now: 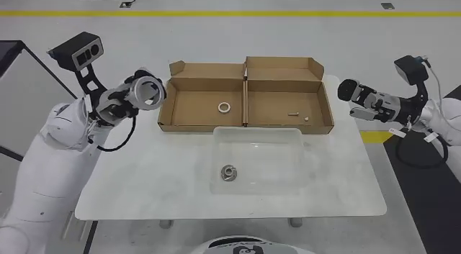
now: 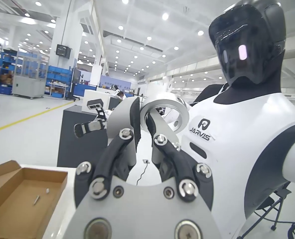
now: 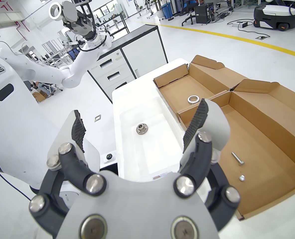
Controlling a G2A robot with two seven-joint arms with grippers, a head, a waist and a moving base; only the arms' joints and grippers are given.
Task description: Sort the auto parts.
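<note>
Top view: I have the left gripper (image 1: 138, 96) raised off the white worktop's (image 1: 144, 182) 9 o'clock edge, pinching a large silver metal ring (image 1: 149, 90). The right gripper (image 1: 351, 97) hangs at 3 o'clock. A small silver ring (image 1: 225, 107) lies in the 9 o'clock brown cardboard box (image 1: 173, 114), so I judge that this one belongs there. A grey flanged hub (image 1: 229, 173) lies in the clear plastic tray (image 1: 256, 130) at 6 o'clock.

Left wrist view: the left gripper (image 2: 142, 114) is tipped upward. One finger goes through the large silver metal ring (image 2: 165, 111) and the other presses on the outside of its wall. That hold looks thin, so I'd swing across slowly and lower well into the box before letting go.

Right wrist view: the right gripper (image 3: 140, 110) is spread wide and empty, pointing level over the worktop's edge. A steel bolt (image 3: 237, 159) and a small nut (image 3: 241, 177) lie in the other cardboard box (image 3: 274, 115) beside it
</note>
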